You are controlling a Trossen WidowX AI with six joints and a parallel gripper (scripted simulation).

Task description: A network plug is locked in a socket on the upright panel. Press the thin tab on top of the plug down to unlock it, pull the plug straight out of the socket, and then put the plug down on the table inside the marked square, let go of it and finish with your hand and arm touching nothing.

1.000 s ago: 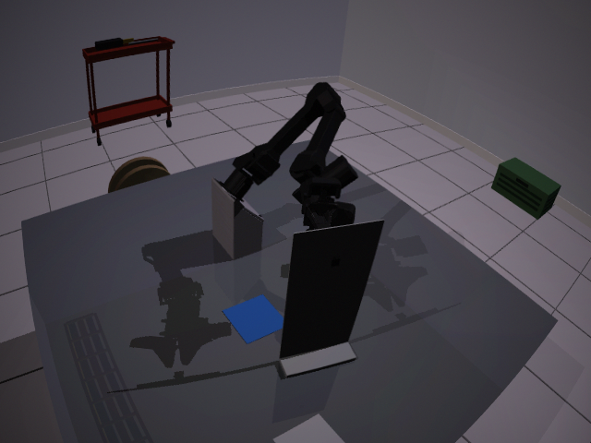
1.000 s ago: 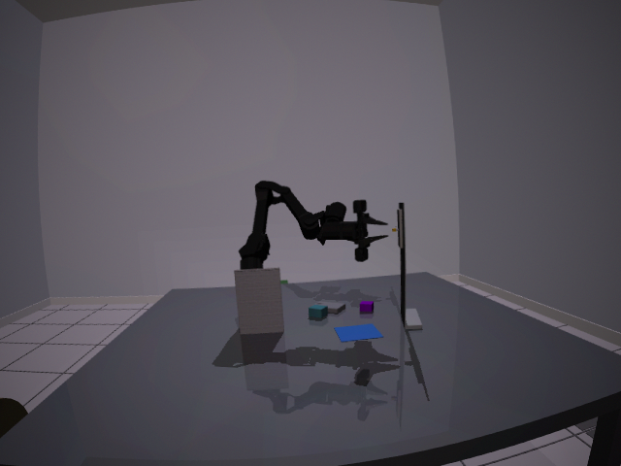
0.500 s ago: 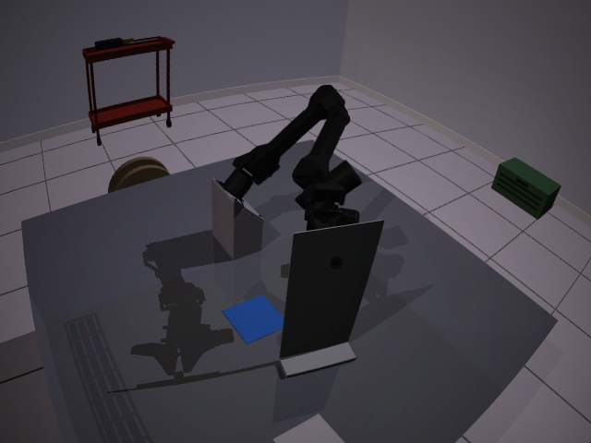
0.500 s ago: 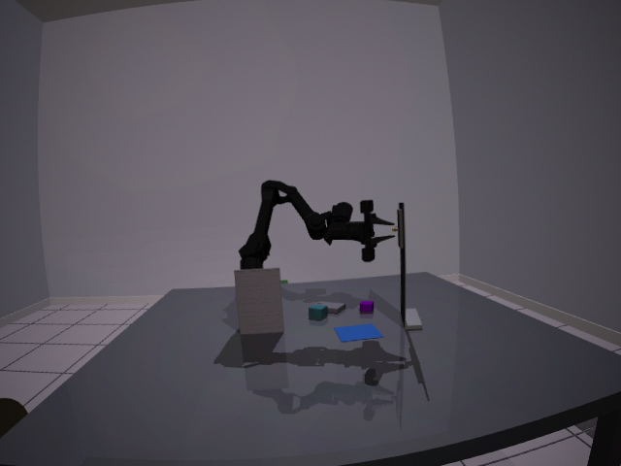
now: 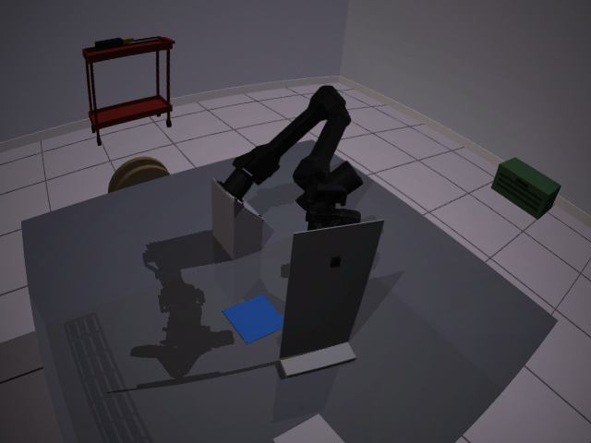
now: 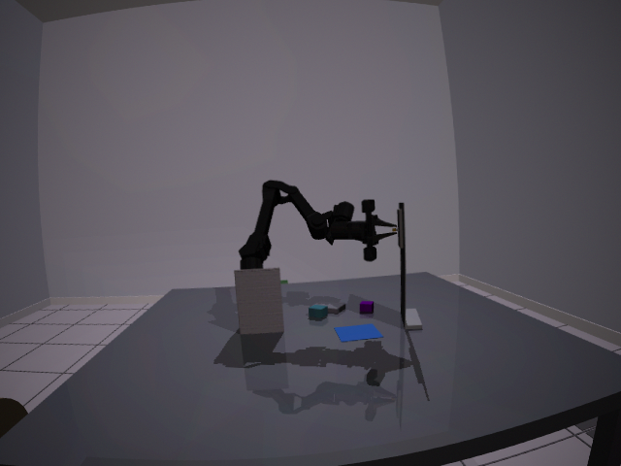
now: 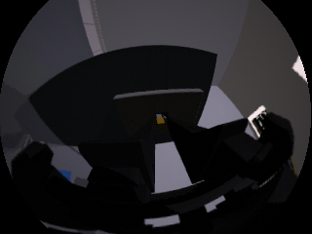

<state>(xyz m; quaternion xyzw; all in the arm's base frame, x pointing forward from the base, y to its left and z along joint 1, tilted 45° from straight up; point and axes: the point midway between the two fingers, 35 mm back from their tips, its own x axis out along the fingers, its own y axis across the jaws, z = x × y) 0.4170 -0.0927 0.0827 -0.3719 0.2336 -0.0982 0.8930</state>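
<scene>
The upright panel (image 5: 329, 305) (image 6: 402, 271) stands on the table on a light base. The small yellowish plug (image 6: 394, 229) (image 7: 160, 119) sits in the socket high on the panel's face; in the top view only the socket's dark back (image 5: 335, 261) shows. My gripper (image 6: 390, 229) (image 7: 160, 120) reaches level to the panel, with one finger above the plug and one below, shut on the plug. In the top view the panel hides the fingers. The blue marked square (image 5: 252, 318) (image 6: 358, 332) lies flat on the table near the panel's foot.
A grey block (image 5: 234, 229) (image 6: 258, 301) stands by the arm's base. A teal cube (image 6: 317, 312), a purple cube (image 6: 366, 307) and a small grey piece (image 6: 337, 308) lie behind the square. A red cart (image 5: 128, 80) and a green box (image 5: 524, 186) stand on the floor.
</scene>
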